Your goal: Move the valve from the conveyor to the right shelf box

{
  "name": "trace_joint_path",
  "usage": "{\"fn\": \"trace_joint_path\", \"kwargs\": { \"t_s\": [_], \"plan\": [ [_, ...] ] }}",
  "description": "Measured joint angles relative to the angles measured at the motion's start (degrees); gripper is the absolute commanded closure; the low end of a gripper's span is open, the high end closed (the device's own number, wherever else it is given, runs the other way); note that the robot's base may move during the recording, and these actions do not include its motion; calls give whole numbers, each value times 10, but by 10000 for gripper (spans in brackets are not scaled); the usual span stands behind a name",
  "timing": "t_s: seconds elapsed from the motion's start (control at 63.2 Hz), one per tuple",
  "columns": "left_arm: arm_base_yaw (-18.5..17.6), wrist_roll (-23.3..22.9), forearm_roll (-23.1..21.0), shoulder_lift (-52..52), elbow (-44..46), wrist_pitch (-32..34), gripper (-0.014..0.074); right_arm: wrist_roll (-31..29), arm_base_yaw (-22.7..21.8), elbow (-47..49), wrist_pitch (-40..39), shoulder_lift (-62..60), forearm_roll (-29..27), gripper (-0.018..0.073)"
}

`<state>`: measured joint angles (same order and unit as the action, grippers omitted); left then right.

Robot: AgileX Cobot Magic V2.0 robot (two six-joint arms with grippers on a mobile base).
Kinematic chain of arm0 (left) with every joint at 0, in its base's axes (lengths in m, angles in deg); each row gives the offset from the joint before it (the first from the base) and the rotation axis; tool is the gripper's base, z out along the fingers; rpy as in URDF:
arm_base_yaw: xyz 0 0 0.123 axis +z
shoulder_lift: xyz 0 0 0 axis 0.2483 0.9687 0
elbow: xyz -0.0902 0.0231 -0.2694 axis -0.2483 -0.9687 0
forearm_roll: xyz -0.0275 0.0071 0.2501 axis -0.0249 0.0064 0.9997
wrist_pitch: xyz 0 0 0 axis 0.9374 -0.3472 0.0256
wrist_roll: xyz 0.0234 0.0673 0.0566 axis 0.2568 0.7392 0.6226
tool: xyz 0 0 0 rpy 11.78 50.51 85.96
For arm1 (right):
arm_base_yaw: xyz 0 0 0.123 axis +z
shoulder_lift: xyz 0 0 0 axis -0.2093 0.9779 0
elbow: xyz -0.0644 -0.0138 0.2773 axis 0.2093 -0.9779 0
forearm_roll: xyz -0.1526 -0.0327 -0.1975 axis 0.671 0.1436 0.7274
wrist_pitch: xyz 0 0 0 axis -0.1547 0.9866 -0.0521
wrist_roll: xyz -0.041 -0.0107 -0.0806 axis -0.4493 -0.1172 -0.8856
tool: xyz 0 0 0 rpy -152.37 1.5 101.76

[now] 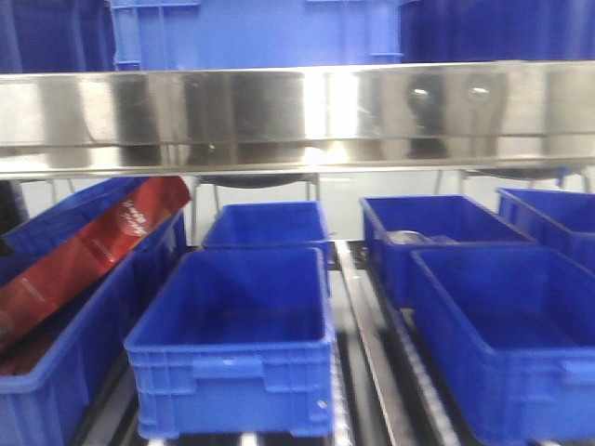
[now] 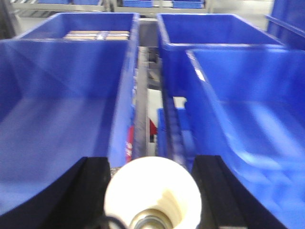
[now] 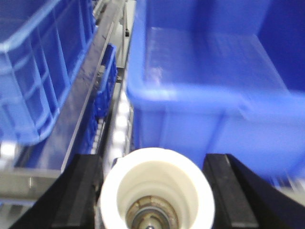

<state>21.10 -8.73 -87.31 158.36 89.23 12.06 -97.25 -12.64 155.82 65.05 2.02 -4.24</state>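
Observation:
A white valve (image 2: 152, 191) with a round open end fills the bottom of the left wrist view, and my left gripper (image 2: 152, 160) is shut on it between black fingers (image 2: 90, 191). My right gripper (image 3: 153, 157) is shut on a second white valve (image 3: 157, 191), whose metal core shows inside. That valve hangs just before the near wall of a blue shelf box (image 3: 209, 81). Neither gripper shows in the front view. The conveyor is out of view.
Blue boxes stand in rows on the roller shelf: a centre one (image 1: 237, 344) and two on the right (image 1: 502, 325), (image 1: 437, 223). A red packet (image 1: 84, 251) leans in the left box. A steel shelf beam (image 1: 297, 116) crosses overhead. Roller rails (image 2: 143, 95) run between boxes.

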Motion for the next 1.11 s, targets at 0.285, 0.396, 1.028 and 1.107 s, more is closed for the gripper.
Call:
{"fn": "trace_joint_path", "kwargs": {
  "t_s": [0.285,0.396,1.028,1.107],
  "plan": [
    [0,0,1,0,0,0,707,0,0,0,0,0,-1,722],
    [0,0,1,0,0,0,707,0,0,0,0,0,-1,722],
    [0,0,1,0,0,0,707,0,0,0,-4,0,-1,722],
    [0,0,1,0,0,0,707,0,0,0,-4,0,-1,722]
  ]
}}
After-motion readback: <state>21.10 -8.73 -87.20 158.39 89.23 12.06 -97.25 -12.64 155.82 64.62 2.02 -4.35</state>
